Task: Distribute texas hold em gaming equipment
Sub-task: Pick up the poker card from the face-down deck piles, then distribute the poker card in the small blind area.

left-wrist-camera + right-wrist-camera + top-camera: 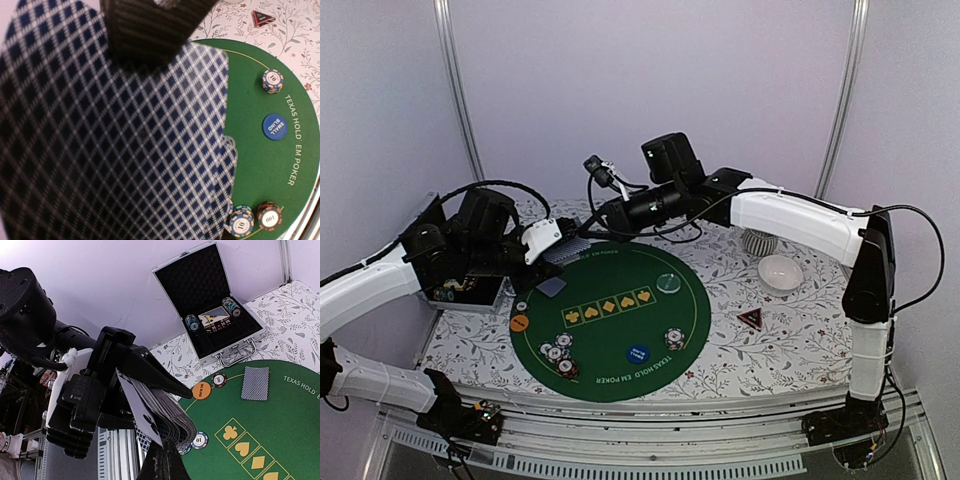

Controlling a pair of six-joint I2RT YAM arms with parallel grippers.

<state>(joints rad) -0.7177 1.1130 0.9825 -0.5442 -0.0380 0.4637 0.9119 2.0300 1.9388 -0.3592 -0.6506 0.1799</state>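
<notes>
The left gripper (165,390) clamps a fanned deck of lattice-backed playing cards (172,415) in the air over the far-left edge of the green poker mat (290,430) on the desk. The right gripper (160,457) has its fingers pressed together on the lower edge of the front card (140,407), a club. The draw should probably run slowly along that card's own plane, so neighbouring cards do not follow. The left clamp needs to hold firm. One dealt card (255,382) lies face down on the mat.

Fanned checker-backed cards (115,150), stacked striped chips (272,81)

Card (551,286) and chips (674,339) on mat (620,330)
</notes>
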